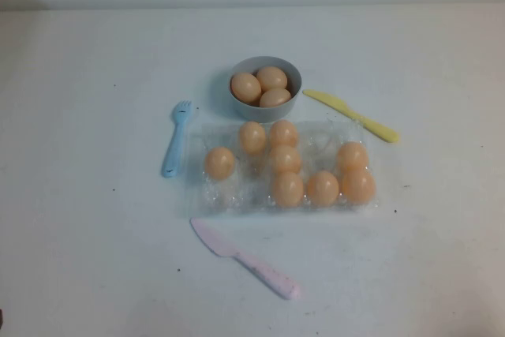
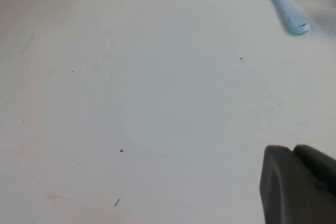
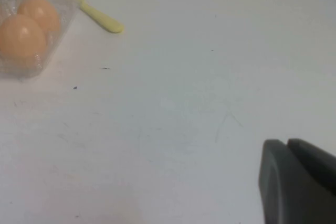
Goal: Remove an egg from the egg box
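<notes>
The clear plastic egg box (image 1: 316,144) lies at the middle of the table in the high view and holds several pale orange eggs, such as the one on its left side (image 1: 220,162). Its corner with two eggs (image 3: 23,38) shows in the right wrist view. Only the tip of my left gripper shows in the high view, at the bottom-left corner. My left gripper (image 2: 291,150) is shut and empty over bare table, well away from the box, far from the blue fork's handle (image 2: 286,8). My right gripper (image 3: 287,144) is shut and empty over bare table, apart from the box's right end.
A grey-blue bowl (image 1: 293,105) with three eggs stands just behind the box. A blue fork (image 1: 176,139) lies left of the box, a yellow knife (image 1: 351,114) behind its right end, and a pink knife (image 1: 245,258) in front of it.
</notes>
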Robot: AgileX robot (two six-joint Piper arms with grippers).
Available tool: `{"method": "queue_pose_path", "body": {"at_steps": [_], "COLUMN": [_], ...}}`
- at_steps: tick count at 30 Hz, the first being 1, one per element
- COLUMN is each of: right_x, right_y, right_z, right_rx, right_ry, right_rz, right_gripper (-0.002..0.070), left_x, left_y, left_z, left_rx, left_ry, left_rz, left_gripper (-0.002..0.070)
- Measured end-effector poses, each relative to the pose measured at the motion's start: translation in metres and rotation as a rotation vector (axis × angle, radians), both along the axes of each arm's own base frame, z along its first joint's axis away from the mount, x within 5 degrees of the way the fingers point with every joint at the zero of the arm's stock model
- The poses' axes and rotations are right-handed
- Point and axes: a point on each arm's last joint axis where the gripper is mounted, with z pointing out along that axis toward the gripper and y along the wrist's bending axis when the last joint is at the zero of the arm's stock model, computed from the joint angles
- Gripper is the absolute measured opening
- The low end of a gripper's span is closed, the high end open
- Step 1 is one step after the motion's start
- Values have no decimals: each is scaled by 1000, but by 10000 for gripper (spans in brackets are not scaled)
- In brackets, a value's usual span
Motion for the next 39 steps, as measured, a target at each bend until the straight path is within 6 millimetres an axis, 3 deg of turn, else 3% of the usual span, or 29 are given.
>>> {"method": "queue_pose_path", "body": {"at_steps": [6,10,13,19,22,39], "right_x": [0,0,0,1,2,2], "right_y": [1,4,9,16,15,13], "right_z": [0,1,5,22,25,26], "right_rx": [20,136,331,969,1093,992], "right_ry": [0,2,-23,-84,-100,-141], "right_rz": [2,10,17,5,-9,-9], "right_gripper": [-16,-16,-17,-17,-17,-16], "left_x": [0,0,0,0,0,0], "left_y": [0,0,0,0,0,0], "left_z": [0,0,0,0,0,0], "left_rx": [0,0,-2,0,0,1], "left_ry": [0,0,0,0,0,0], "left_rz": [0,0,0,0,0,0], "left_gripper": [-6,-6,-6,-6,-6,-6]}}
